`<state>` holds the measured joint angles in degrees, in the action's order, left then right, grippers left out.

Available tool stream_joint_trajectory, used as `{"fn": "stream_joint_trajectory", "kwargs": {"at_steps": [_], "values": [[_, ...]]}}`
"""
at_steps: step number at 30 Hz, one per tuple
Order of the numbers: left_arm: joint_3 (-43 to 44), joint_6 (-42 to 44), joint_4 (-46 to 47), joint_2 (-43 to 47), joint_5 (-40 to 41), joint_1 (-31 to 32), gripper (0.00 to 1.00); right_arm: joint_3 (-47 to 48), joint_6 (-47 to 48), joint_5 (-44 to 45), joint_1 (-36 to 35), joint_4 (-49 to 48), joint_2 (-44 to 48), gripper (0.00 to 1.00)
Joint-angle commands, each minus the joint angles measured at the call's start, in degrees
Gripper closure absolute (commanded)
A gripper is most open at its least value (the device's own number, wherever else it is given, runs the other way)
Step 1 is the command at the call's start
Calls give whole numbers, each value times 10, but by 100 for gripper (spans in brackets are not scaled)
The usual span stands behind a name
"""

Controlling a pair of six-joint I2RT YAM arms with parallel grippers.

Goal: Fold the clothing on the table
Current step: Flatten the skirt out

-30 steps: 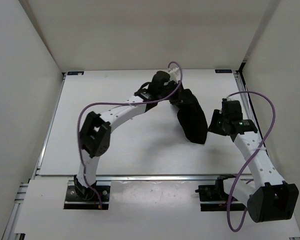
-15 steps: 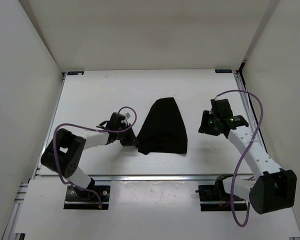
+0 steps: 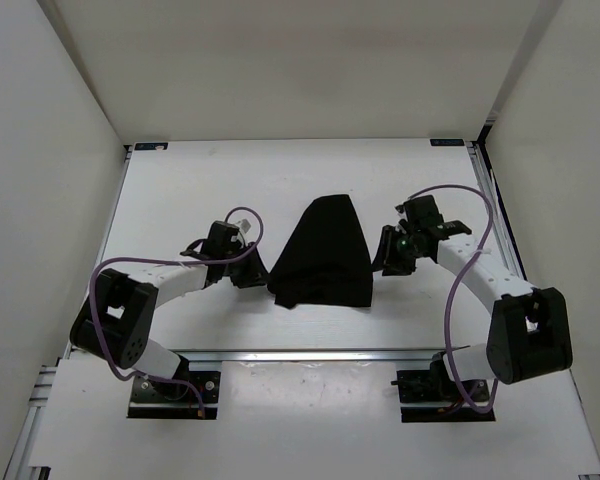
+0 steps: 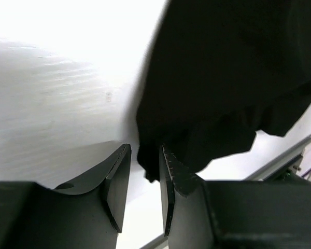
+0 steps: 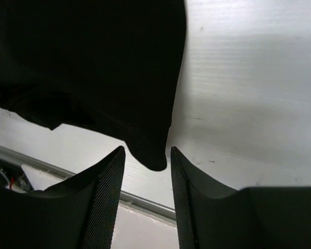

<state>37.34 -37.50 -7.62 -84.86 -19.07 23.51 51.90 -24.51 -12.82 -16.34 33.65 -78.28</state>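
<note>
The clothing [image 3: 325,255] is a black garment lying flat on the white table [image 3: 200,190], narrow at the far end and wide at the near end. My left gripper [image 3: 259,276] sits at its near left corner. In the left wrist view the left gripper [image 4: 144,155] is open, and a corner of the clothing [image 4: 233,67] hangs loose between the fingertips. My right gripper [image 3: 382,260] is at the garment's right edge. In the right wrist view the right gripper [image 5: 146,154] is open, and the rounded corner of the clothing [image 5: 93,62] lies between its tips without being pinched.
A metal rail [image 3: 300,352] runs along the table's near edge, some way to the near side of both grippers, and shows as the rail [image 5: 145,199] in the right wrist view. White walls enclose the table on three sides. Purple cables loop over both arms.
A second ago the left gripper held the garment bunched up at the far middle. It has since laid it flat near the front and opened its jaws. The right gripper has moved left to the garment's edge.
</note>
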Motion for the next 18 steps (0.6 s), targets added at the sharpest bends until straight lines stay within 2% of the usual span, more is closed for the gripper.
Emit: {"fn": "stream_joint_trajectory", "kwargs": {"at_steps": [1, 10, 16, 18], "values": [[22, 2, -8, 25, -28, 5, 61, -18, -29, -55, -5, -25, -7, 54], [25, -29, -9, 21, -57, 43, 58, -37, -44, -62, -4, -28, -11, 55], [41, -36, -25, 18, -41, 55, 47, -36, -33, -61, 5, -8, -5, 54], [39, -42, -15, 15, -37, 57, 47, -36, -28, -58, 8, -6, -6, 56]]}}
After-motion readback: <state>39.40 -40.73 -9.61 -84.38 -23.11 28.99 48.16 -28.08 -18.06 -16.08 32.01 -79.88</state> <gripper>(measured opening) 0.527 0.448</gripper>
